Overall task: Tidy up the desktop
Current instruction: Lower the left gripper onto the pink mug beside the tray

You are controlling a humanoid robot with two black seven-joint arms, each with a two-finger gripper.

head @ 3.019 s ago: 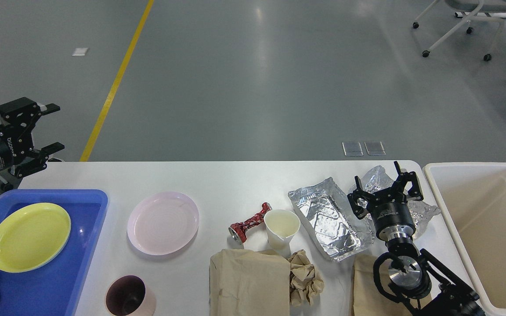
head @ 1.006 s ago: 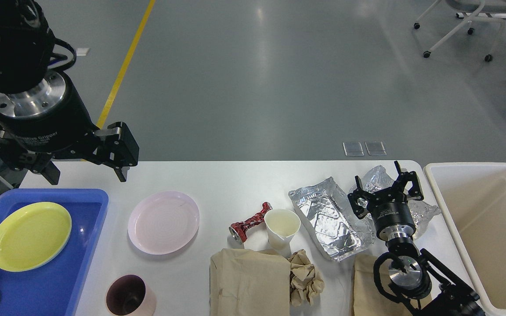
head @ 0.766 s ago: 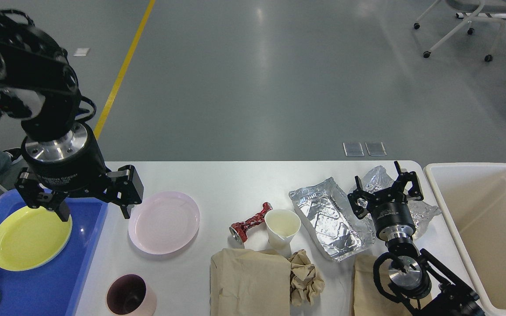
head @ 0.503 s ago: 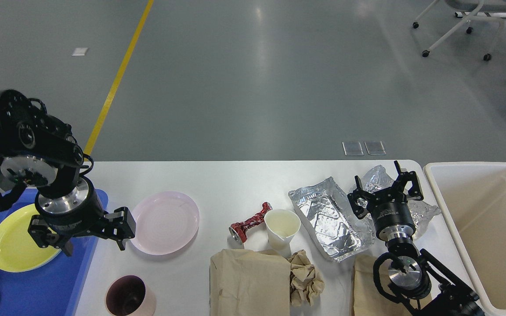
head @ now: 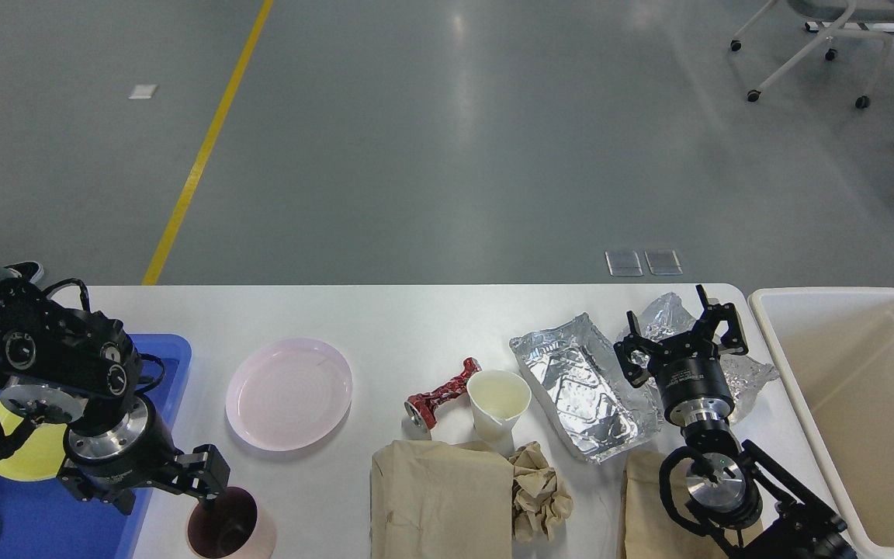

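The white desktop (head: 416,322) carries a pink plate (head: 289,392), a crushed red can (head: 441,394), a paper cup (head: 497,404), a foil tray (head: 583,384), brown paper bags (head: 439,497) and a crumpled paper ball (head: 540,489). A pink cup with a dark inside (head: 231,526) stands at the front left. My left gripper (head: 160,493) hangs open over the blue tray's right edge, one finger at the cup's left rim. My right gripper (head: 680,335) is open above crumpled foil wrap (head: 668,310), holding nothing.
A blue tray (head: 171,353) at the left holds a yellow plate (head: 24,458), partly hidden by my left arm. A large beige bin (head: 858,404) stands off the table's right end. Crumpled foil wrap also shows right of my right wrist. An office chair stands far back right.
My left arm swung in from beyond the table's far left corner and came down toward me, past the pink plate, to beside the dark-inside cup. The right arm stayed still.
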